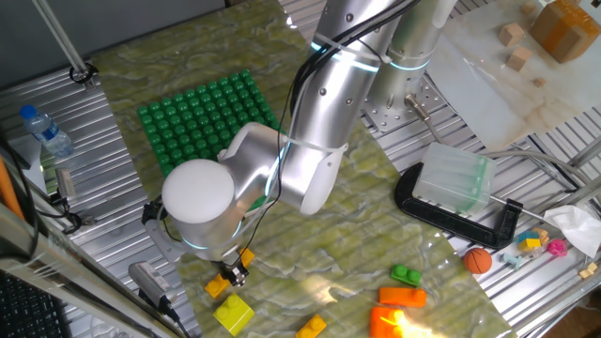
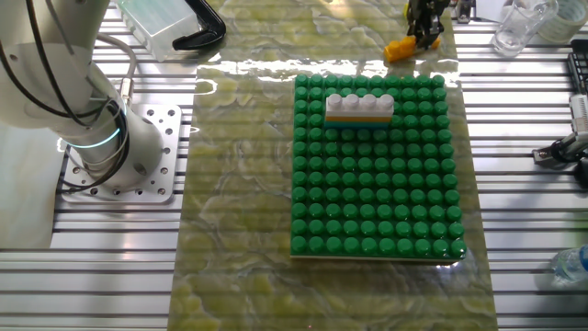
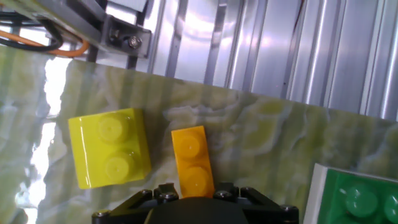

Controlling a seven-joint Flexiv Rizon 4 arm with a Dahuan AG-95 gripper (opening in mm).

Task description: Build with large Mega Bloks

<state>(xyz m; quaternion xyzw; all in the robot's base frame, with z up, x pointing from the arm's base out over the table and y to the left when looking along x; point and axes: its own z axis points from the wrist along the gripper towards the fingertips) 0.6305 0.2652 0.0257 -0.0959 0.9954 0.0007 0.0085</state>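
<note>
Pretty clearly a robotics lab bench: slotted aluminium table [image 2: 524, 230], arm bolted to a drilled mounting plate [image 2: 152, 152], black clamp [image 1: 460, 218] near one edge, probably a keyboard [image 1: 23, 310] at the corner.

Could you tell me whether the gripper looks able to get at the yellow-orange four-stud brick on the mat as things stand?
Probably yes: the gripper hangs right above the yellow-orange four-stud brick, nothing covers it, and the yellow brick beside it lies apart.
</note>
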